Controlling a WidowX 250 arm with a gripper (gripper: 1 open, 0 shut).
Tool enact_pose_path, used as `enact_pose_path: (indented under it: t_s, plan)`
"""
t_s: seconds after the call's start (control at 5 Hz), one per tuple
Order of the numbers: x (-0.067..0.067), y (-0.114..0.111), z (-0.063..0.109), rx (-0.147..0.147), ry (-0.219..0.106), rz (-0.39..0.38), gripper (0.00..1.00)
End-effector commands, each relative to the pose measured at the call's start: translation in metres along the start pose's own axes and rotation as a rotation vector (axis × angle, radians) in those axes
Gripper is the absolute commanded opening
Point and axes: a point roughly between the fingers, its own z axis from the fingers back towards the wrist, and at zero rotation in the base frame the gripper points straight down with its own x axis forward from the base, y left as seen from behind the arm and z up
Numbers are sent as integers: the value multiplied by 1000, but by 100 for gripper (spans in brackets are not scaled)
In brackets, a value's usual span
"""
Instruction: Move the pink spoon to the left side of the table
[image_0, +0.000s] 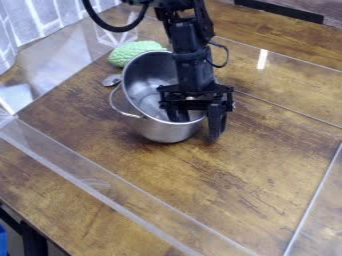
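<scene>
Landmark: steel pot.

Nearest the camera, the table shows a broad stretch of bare dark plank in front of the pot, crossed by a clear plastic strip running diagonally between the pot and the near edge. Nothing stands on this stretch. The table's near corner falls away at the bottom of the view.

At mid-distance, the pot stands on the planks. The black arm comes down over its right rim, and the pincer hangs at that rim, partly inside the pot and partly over its outer wall. Its fingers point downward with a gap between them, so it reads as spread; whether anything is pinched cannot be told.

The pink spoon is not visible in this view.

Behind the pot, touching or just beside its far-left rim, lies a green knitted lump. To the right of the pot the planks run bare to the far right edge.
</scene>
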Motion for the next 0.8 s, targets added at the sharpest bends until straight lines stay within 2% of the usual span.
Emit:
enact_pose_path:
  t_s: [0.0,0.4,0.6]
  plan:
    - [1,-7,4,-6,-45,5,0]
    - [-1,-22,-2,-3,-37,-38,0]
    - [2,-29,0,-13,-59,49,0]
